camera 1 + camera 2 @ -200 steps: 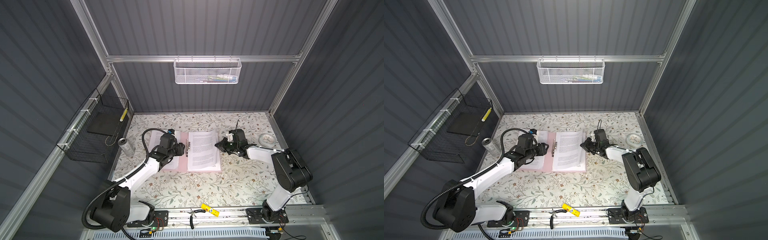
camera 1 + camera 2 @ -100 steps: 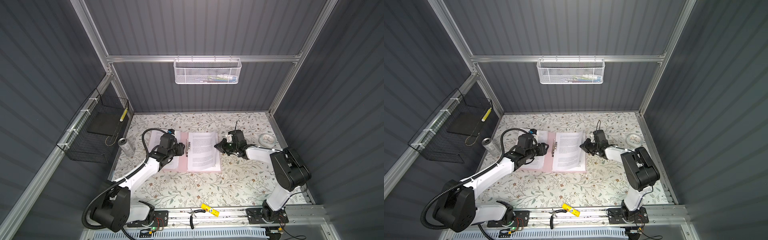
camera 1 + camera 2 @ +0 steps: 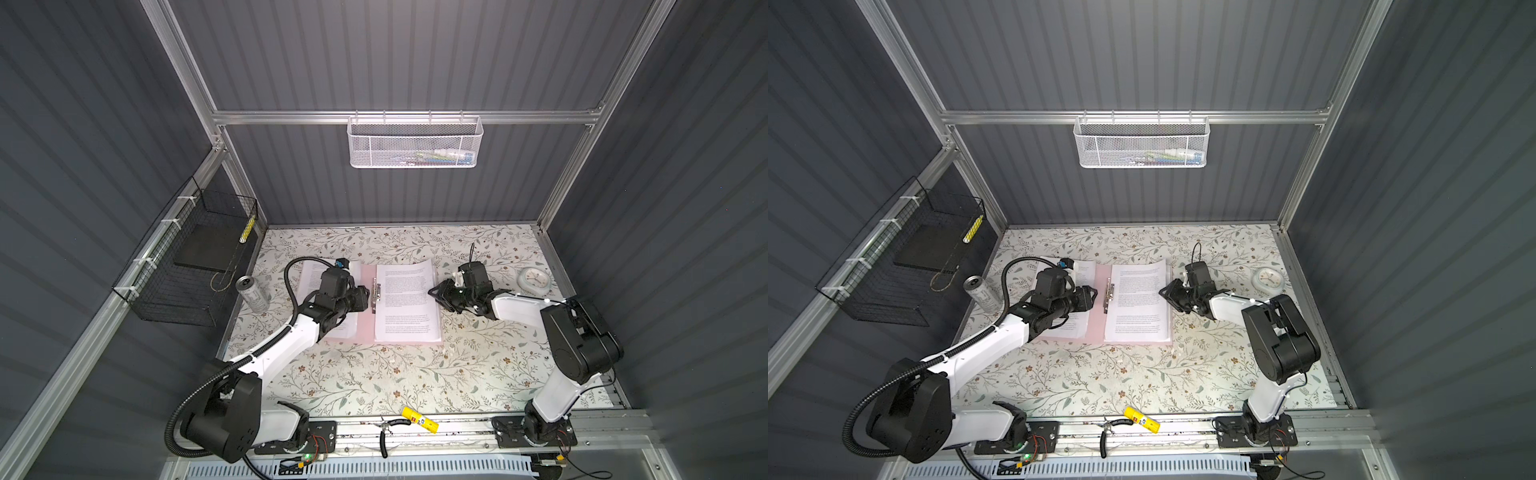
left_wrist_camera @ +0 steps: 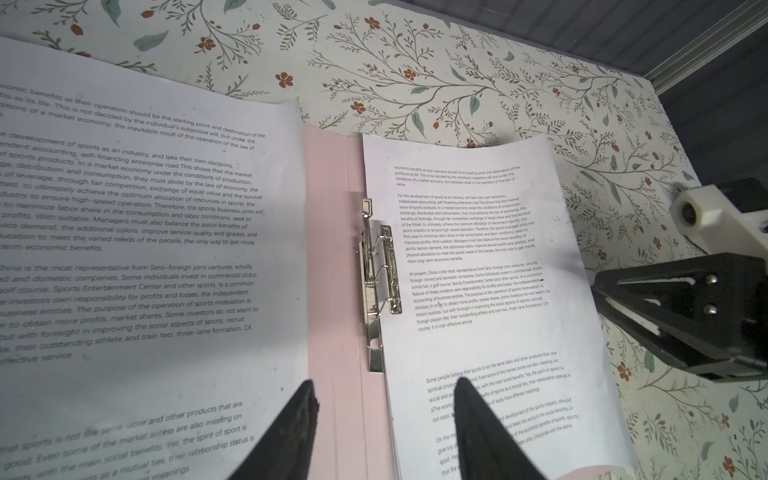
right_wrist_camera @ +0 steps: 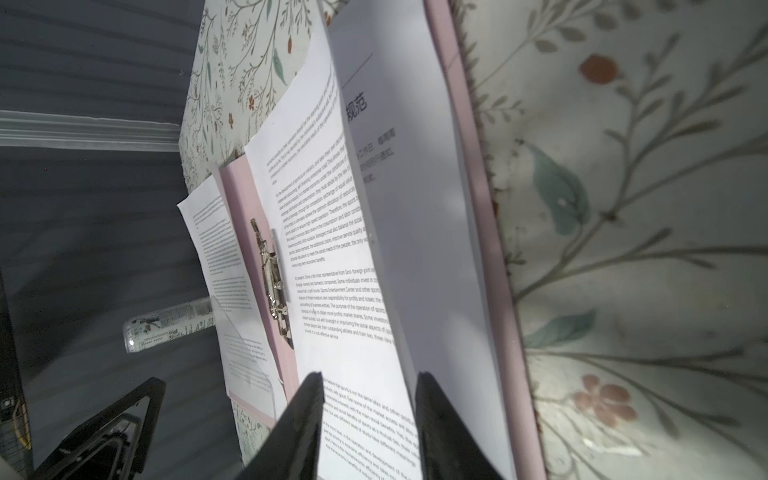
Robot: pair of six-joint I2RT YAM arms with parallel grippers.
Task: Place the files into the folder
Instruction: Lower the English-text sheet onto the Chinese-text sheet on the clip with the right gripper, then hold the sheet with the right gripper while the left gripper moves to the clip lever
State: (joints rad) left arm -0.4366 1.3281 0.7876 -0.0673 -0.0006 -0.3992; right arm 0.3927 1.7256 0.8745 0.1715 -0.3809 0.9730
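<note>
- The right claw (image 5: pixel 370 376) is standing spread. Its fingers are straddling the outer edge of the top sheet of the files (image 5: pixel 332 257) without pinching it.
- The left claw (image 4: pixel 384 382) is also standing spread and hovering low over the folder (image 4: pixel 332 249). One finger is hanging over the sheet on the left half, the other over the stack on the right half, with the metal clip (image 4: pixel 376 274) just ahead of them.
- The folder is lying open and flat mid-table (image 3: pixel 374 374), with pink showing along its spine in both top views.
- The files are lying in two parts. A stack is sitting on the folder's right half beside the clip, and a single sheet (image 3: pixel 309 278) is lying on the left half, partly hidden under the left arm.
- A can (image 3: pixel 252 293) is sitting near the folder's left edge, close to the left arm.
- A white round dial (image 3: pixel 534 278) is sitting behind the right arm, well apart from the papers.
- A yellow tube (image 3: pixel 419 419) and pliers (image 3: pixel 388 428) are lying at the front rail.
- A black wire basket (image 3: pixel 187 266) is hanging on the left wall, and a white mesh basket (image 3: pixel 415 141) is hanging on the back wall.
</note>
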